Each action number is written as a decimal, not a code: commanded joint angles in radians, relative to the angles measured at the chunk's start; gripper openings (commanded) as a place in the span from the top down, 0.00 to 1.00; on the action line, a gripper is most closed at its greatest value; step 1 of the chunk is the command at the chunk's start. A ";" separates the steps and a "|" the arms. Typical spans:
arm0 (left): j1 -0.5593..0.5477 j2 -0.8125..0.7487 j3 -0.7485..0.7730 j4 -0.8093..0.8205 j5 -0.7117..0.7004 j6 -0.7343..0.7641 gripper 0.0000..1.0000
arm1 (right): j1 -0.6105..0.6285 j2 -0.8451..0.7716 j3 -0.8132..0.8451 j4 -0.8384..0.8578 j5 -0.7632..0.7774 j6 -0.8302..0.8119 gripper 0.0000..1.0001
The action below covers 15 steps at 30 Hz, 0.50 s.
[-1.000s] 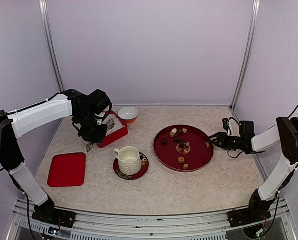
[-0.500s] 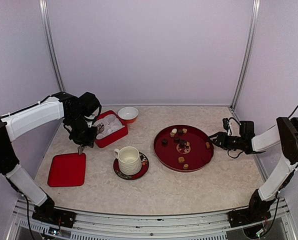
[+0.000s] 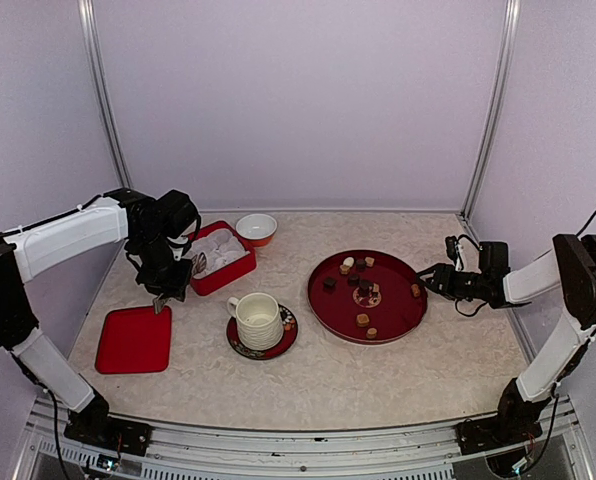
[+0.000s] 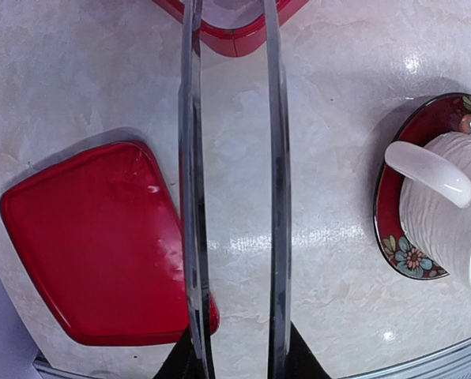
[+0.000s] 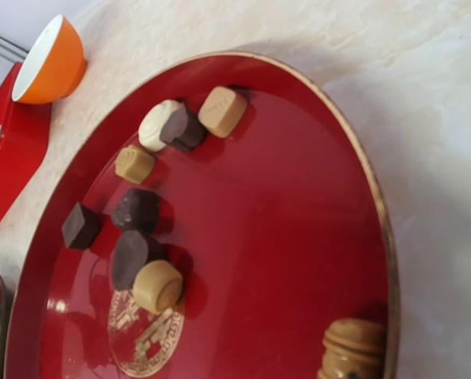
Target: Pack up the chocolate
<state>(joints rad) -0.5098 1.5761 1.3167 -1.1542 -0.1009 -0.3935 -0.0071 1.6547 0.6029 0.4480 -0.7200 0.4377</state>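
Observation:
The chocolate (image 3: 363, 320) lies as several small dark, tan and white pieces on a round red tray (image 3: 393, 318). The right wrist view shows them close up: a tan round one (image 5: 156, 286), dark ones (image 5: 135, 210), and a tan piece (image 5: 354, 349) by the rim at the bottom. My right gripper (image 3: 428, 280) sits low at the tray's right rim, fingers apart and holding nothing. My left gripper (image 3: 171, 272) is shut on metal tongs (image 4: 276, 197), whose tips (image 3: 161, 300) are at the left edge of the red box (image 3: 218, 258).
An orange bowl (image 3: 256, 228) stands behind the paper-lined red box. A ribbed white cup (image 3: 257, 320) on a flowered saucer (image 3: 278, 345) stands left of the tray. The left wrist view shows the lid (image 4: 93, 245) to the left and the cup (image 4: 449, 213) to the right.
My left arm has swung from over the red box toward the front left, carrying the tongs to the box's left edge. The right arm has not moved.

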 commanded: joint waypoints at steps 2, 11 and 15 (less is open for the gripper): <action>0.008 -0.014 -0.001 -0.005 0.010 0.013 0.74 | -0.010 -0.006 0.001 0.029 -0.008 0.003 0.41; 0.007 -0.019 0.008 -0.009 0.000 0.011 0.67 | -0.010 -0.015 -0.004 0.031 -0.004 0.004 0.41; 0.000 -0.018 0.053 -0.010 0.000 0.014 0.67 | -0.010 -0.022 -0.005 0.032 -0.006 0.004 0.41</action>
<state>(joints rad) -0.5098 1.5761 1.3170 -1.1557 -0.0971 -0.3904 -0.0071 1.6547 0.6029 0.4561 -0.7197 0.4393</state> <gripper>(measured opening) 0.327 0.590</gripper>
